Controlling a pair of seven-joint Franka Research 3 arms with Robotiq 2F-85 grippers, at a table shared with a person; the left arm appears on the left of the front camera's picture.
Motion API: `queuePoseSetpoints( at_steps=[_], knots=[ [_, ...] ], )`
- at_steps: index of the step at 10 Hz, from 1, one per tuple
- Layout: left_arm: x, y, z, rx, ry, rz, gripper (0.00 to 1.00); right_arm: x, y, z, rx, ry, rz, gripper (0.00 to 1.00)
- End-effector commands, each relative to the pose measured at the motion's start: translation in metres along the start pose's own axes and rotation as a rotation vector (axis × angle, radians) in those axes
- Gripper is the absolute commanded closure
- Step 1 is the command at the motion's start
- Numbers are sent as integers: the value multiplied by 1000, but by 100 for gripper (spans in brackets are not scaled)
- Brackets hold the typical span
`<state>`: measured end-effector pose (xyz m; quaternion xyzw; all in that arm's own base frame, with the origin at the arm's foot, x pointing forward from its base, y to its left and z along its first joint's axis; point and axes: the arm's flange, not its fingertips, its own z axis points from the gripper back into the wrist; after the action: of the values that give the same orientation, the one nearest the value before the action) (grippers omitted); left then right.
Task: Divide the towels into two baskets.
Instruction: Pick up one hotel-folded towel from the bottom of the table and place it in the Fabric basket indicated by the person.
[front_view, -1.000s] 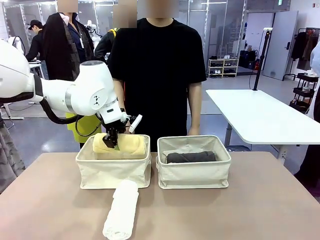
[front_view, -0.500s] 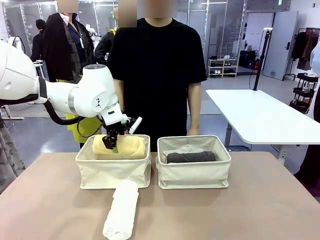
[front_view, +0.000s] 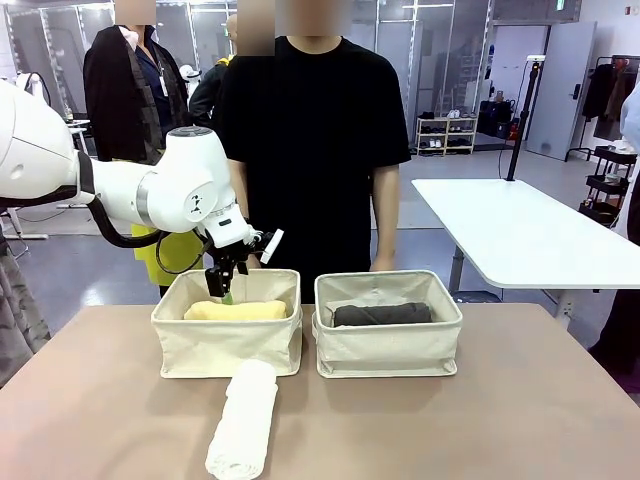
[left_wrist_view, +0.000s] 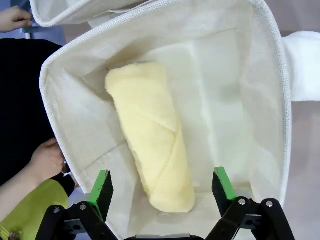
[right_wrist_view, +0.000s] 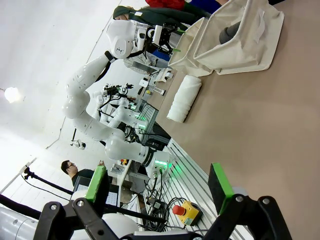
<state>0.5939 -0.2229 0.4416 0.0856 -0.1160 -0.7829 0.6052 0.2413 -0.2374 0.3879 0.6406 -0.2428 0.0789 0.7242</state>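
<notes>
yellow towel (front_view: 235, 311) released, lying in basket (front_view: 225, 352)

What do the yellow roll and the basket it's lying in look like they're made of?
Pale yellow rolled towel: looks like soft terry cloth, matte, with a fuzzy nap. Cream rectangular basket: seems woven canvas or similar fabric, matte; a fine weave shows and the walls crease softly.

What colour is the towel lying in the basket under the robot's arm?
The towel is pale yellow, clearest in the left wrist view.
</notes>
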Motion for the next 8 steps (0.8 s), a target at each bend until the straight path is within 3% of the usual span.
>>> queuePoseSetpoints(
  at_steps=[1,8],
  knots=[
    [0,1,4,-13,3,19,0,-1,5,0,3,-1,-3,0],
    [0,0,0,0,0,0,0,-1,5,0,3,-1,-3,0]
  ],
)
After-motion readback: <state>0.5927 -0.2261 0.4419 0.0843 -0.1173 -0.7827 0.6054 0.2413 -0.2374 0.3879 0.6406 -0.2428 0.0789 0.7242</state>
